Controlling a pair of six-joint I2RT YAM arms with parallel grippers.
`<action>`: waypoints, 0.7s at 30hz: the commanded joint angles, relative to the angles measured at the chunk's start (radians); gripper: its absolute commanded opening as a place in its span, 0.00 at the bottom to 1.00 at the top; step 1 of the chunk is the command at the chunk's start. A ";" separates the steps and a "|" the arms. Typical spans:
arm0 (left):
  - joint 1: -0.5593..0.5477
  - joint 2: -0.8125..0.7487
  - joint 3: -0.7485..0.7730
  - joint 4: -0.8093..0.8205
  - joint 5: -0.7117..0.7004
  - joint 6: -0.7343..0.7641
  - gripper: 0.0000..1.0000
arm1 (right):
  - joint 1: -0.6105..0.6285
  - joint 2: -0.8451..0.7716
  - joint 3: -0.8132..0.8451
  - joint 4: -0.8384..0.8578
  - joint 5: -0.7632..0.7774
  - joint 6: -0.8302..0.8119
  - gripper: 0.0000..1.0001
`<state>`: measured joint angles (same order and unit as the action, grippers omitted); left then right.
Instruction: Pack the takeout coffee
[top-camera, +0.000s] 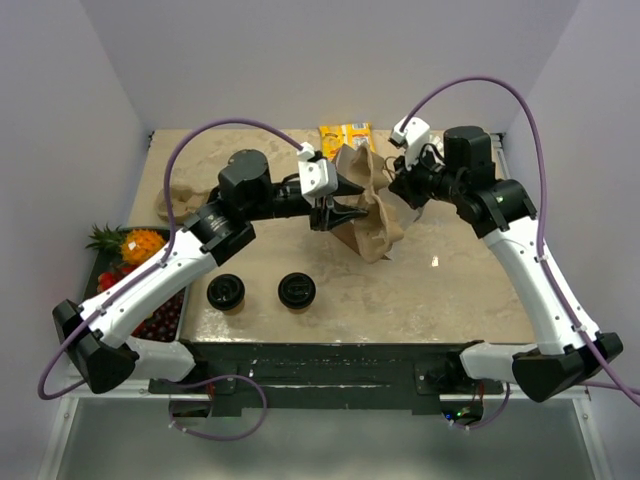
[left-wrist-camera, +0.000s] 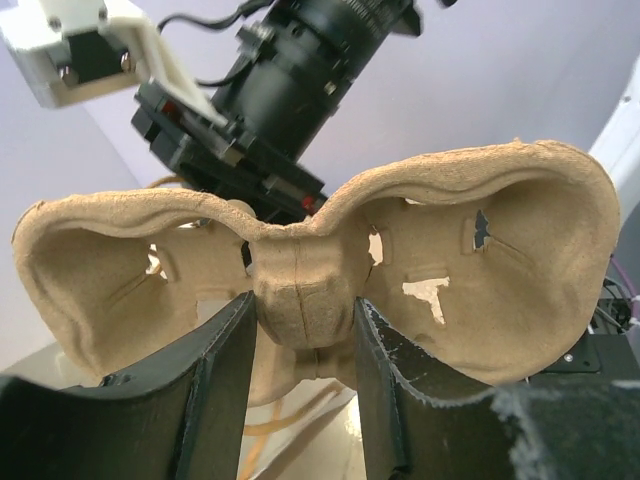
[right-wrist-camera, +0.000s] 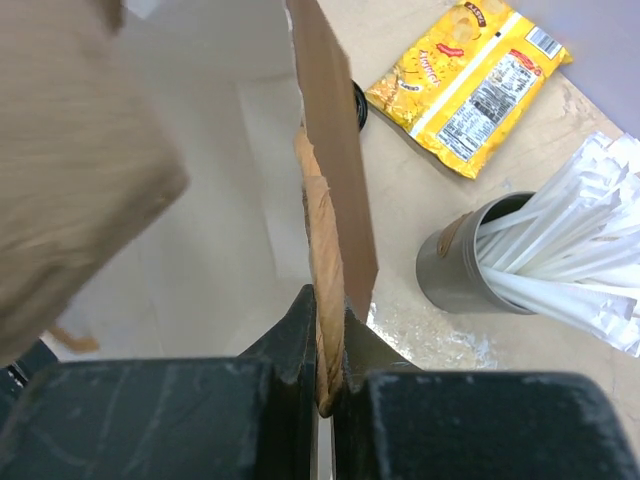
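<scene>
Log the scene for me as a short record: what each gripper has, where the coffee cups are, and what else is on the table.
left gripper: closed on the centre ridge of the carrier, both cup wells empty
right gripper: shut on the top edge of the paper bag
left cup: black lid on, standing on the table near its front edge
right cup: black lid on, beside it, apart
packed so far: nothing
also present: straw cup, yellow snack packet, pineapple
</scene>
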<state>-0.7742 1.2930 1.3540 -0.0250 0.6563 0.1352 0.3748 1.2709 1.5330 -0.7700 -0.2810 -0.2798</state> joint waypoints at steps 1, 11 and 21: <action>-0.008 0.028 0.011 0.069 -0.078 0.009 0.00 | 0.003 -0.004 0.033 0.031 -0.006 -0.002 0.00; -0.063 0.057 0.050 0.158 -0.225 -0.215 0.00 | 0.003 0.002 0.042 0.040 0.101 0.017 0.00; -0.066 0.057 -0.019 0.094 -0.288 -0.249 0.00 | 0.003 -0.036 0.013 0.006 0.169 0.031 0.00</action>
<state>-0.8345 1.3579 1.3533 0.0662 0.4549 -0.0940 0.3748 1.2804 1.5333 -0.7746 -0.1509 -0.2649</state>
